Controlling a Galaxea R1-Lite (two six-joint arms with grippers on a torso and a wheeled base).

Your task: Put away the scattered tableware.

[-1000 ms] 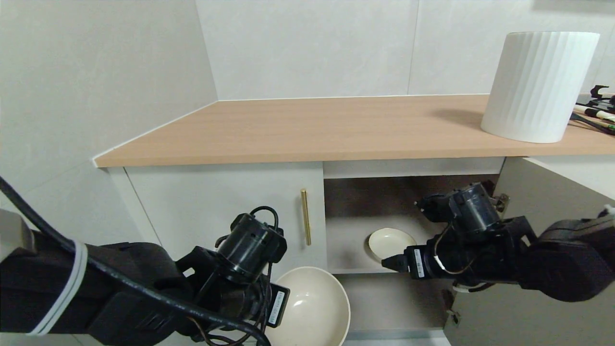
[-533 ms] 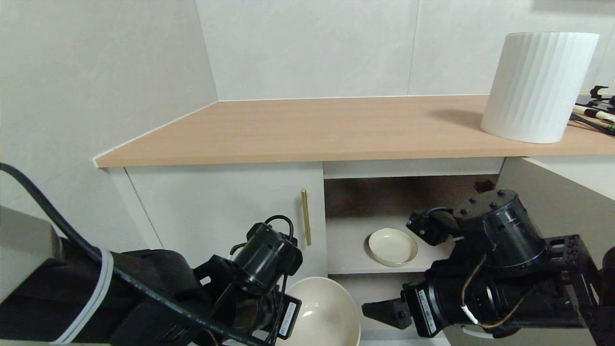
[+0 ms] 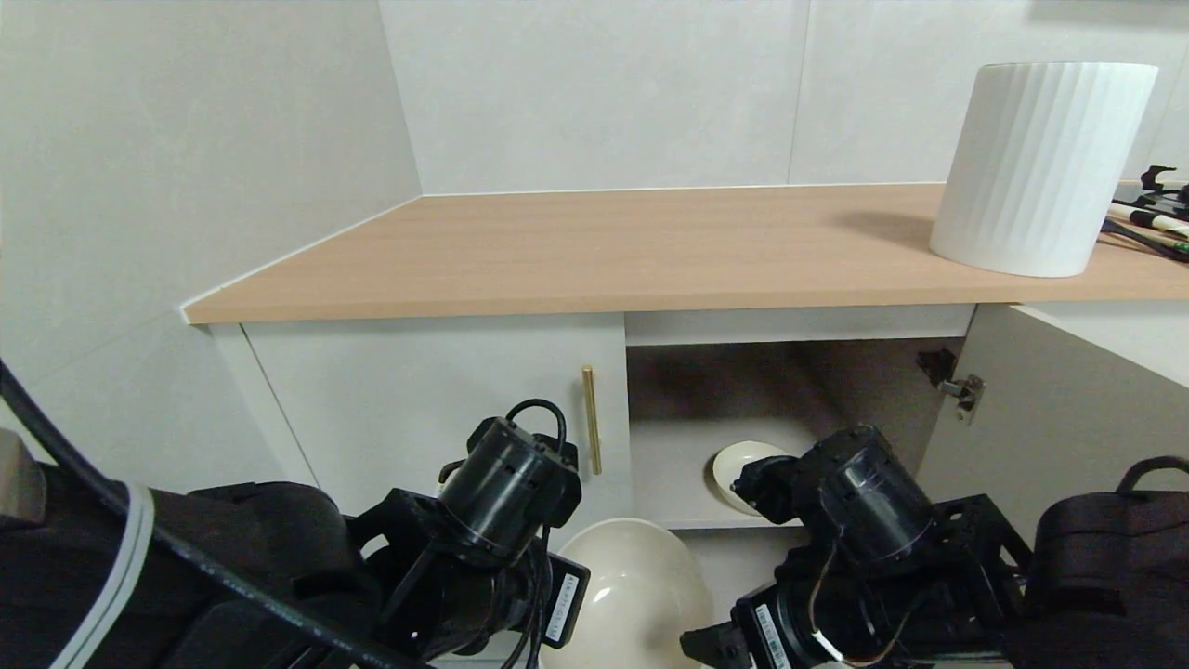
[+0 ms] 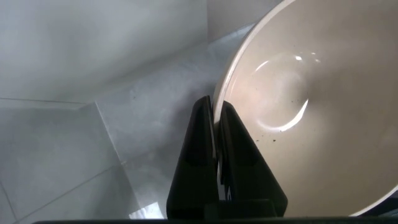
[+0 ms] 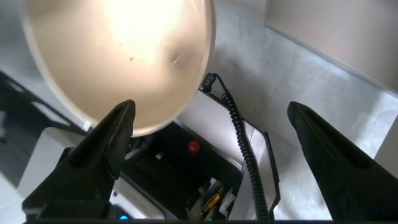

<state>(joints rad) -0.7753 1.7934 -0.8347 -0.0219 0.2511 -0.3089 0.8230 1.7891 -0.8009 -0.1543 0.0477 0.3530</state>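
In the head view the left gripper is mostly hidden behind its own wrist, so its fingers are hard to make out there. A cream bowl sits tilted on edge right against it, with its lower part cut off by the frame. The right gripper lies just beyond the bowl's far side, and only one dark finger shows above the bottom edge. Up and behind that wrist a small plate rests on the shelf of the open cabinet, its near side covered by the arm. The open door hangs beside the right arm, and the closed door's brass handle stands above the left wrist. On the countertop, well above both, is a white ribbed container with pens beside it, cut off at the edge.

In the left wrist view the gripper's two fingers are pinched tight on the bowl's rim, one on each face. Much of the bowl runs out of frame.

In the right wrist view the gripper's fingers are spread wide with nothing between them. The bowl's hollow faces them from the upper left, just beyond the left finger's tip.
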